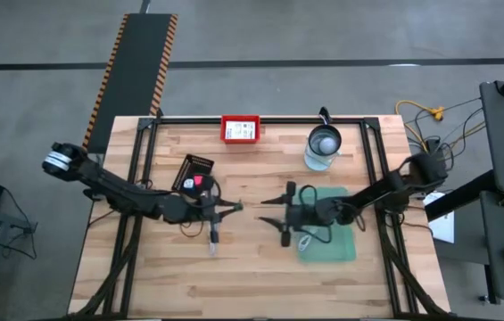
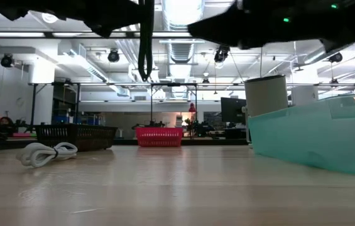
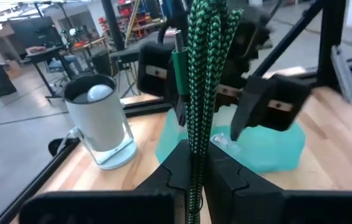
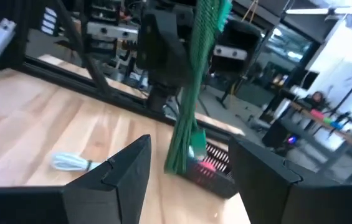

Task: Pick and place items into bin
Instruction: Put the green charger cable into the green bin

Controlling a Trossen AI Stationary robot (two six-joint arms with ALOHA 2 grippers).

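A green braided tie (image 3: 202,74), bundled in several strands, stands upright in my left gripper (image 3: 193,163), which is shut on it over the table's middle (image 1: 225,208). In the low view the tie (image 2: 144,44) shows as a dark strand ending clear above the table. My right gripper (image 4: 191,167) is open and faces the tie (image 4: 191,93) from the right, at the far-left corner of the teal bin (image 1: 336,236). A white coiled cable (image 2: 45,152) lies on the wood below the left gripper. A pink ball (image 1: 201,181) rests on a black tray. My left gripper pinches the green tie between its two fingers, along the bundle's length (image 3: 194,146), coming level from the table's left. The bundle runs upright through the hold, part above the fingers and part below. It is lifted clear of the table.
A white open-topped canister stands behind the bin near the far edge. A red basket (image 1: 241,129) sits at the far edge, centre. The black tray (image 1: 191,171) is left of centre. Bare wood lies along the near edge.
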